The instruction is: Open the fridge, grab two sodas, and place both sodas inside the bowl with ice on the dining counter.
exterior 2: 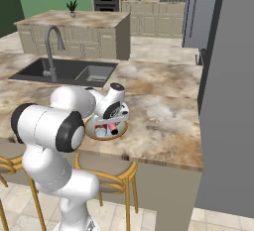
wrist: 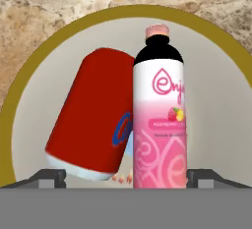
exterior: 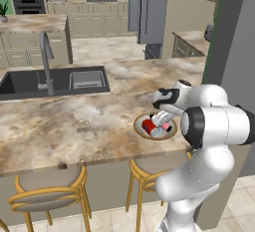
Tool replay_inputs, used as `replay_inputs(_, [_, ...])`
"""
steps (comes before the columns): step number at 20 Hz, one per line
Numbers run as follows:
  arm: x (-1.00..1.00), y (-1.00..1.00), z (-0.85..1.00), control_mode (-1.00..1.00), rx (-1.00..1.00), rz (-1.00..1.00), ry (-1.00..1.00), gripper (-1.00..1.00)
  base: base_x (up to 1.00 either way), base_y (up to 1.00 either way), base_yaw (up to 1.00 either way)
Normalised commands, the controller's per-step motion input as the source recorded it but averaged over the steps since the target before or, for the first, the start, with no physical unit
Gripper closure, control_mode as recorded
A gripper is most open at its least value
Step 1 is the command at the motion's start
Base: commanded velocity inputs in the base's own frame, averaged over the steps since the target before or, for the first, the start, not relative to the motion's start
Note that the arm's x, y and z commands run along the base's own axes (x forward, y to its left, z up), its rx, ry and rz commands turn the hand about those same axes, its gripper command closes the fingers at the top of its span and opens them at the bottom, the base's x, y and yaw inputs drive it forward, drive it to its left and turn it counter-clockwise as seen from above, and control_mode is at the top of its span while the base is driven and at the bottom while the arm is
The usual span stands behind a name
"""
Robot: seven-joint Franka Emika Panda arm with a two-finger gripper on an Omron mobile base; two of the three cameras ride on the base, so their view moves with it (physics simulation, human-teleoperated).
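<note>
Claw [wrist: 126, 176] jaws apart, straddling bottle [wrist: 158, 120] in bowl [wrist: 29, 90]. Bottle and can [wrist: 91, 120] look light, rigid, slick; best gripped mid-body across the width

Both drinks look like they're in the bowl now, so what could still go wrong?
The jaws stand open just above the pink bottle; lifting off crooked might nudge it. It leans against the red can inside the bowl, so a bump could roll either one. The bowl sits near the dining counter edge above the stools.

Bowl [exterior 2: 92, 132] on the counter [exterior 2: 163, 121] holds what looks like both sodas [exterior 2: 106, 129]
</note>
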Motion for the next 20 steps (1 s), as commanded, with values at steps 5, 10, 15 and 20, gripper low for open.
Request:
replay_inputs(5, [-0.48,0.00,0.47,-1.00,0.00,-0.01,-0.03,-1.00,0.00,0.00,0.00])
replay_inputs(10, [-0.50,0.07,0.56,-1.00,0.00,-0.01,-0.03,-1.00,0.00,0.00,0.00])
replay_inputs(15, [-0.60,0.04,0.56,-1.00,0.00,-0.01,-0.02,-1.00,0.00,0.00,0.00])
replay_inputs(20, [-0.66,0.01,0.54,-1.00,0.00,-0.02,0.00,-1.00,0.00,0.00,0.00])
